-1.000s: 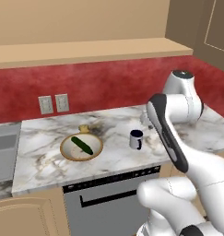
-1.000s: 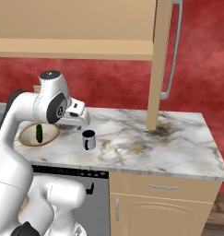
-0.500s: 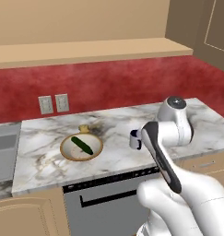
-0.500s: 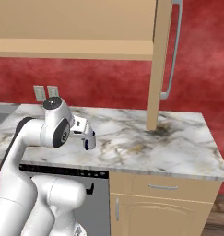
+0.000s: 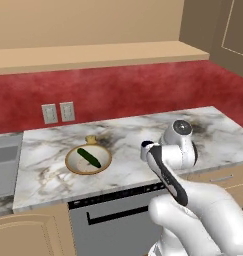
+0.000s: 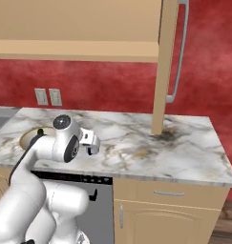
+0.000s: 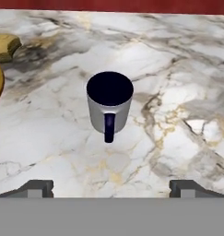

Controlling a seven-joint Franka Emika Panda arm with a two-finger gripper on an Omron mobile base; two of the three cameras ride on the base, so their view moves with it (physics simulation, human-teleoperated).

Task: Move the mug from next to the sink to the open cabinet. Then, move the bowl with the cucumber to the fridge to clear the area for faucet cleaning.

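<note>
On the worktop: marble worktop [image 5: 123, 140] runs below a red wall, from a grey sink [image 5: 4, 155] at the far left to its right end.
Mug: the mug [image 7: 109, 103] stands upright on the marble, light grey with a dark inside, its dark handle turned toward the hand camera. In the left base view only a sliver of the mug [image 5: 144, 145] peeks out just left of the arm.
Gripper: the gripper [image 7: 111, 188] hangs above the worktop on the near side of the mug, apart from it. In the right base view the gripper [image 6: 92, 145] shows at the end of the arm over the marble.
Jaws: spread wide and released, holding nothing; the two fingertips [image 7: 38, 188] stand far apart with the mug lined up between them, further on.
Bowl: the bowl [image 5: 88, 159] sits on the marble left of the mug, well apart from it, between the sink and the arm.
Cucumber: the cucumber [image 5: 88, 157] lies slantwise inside the bowl.
Small yellow thing: a yellow lump [image 5: 91, 140] rests just behind the bowl, touching or nearly touching its far rim; I cannot tell which.
Wall: two pale outlets [image 5: 58, 113] are set in the red wall behind the bowl.
Above: a tan shelf [image 5: 93, 54] spans the wall over the worktop.
Below: a dark dishwasher front [image 5: 113, 220] sits under the worktop edge.
</note>
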